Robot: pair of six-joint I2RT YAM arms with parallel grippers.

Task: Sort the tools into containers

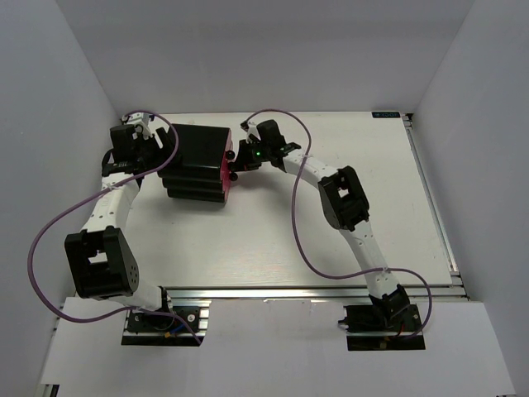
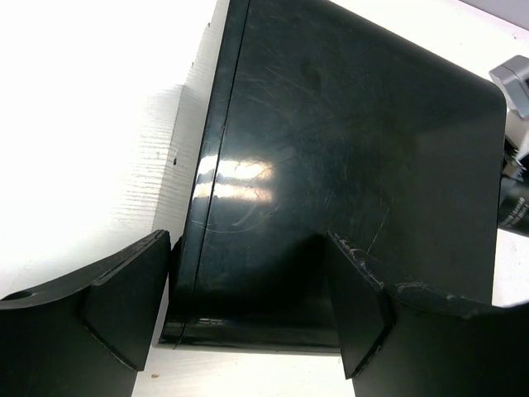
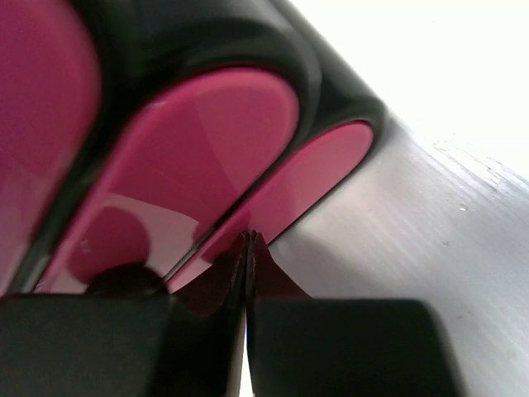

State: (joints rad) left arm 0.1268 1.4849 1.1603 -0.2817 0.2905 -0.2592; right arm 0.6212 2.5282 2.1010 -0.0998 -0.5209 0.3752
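The black cabinet is seen towards the rear left of the table, with its three pink drawers faced to the right. The left gripper is set at the cabinet's back end with its jaws spread wide, one finger at the edge of the black shell and the other over it; whether the pads actually press on it cannot be told. The right gripper is closed on nothing, its tips brought together close up to the pink fronts, just beside a round black knob. No tools are shown in any view, so whether they lie inside the drawers or elsewhere cannot be said. The step is judged to be work on a drawer front, most likely a push to seat it. For this to be done well, the cabinet should be braced from behind by the left gripper so that it is not slid along the table. The push should be kept square and gentle, so that the closed tips are not skidded off the glossy pink face.
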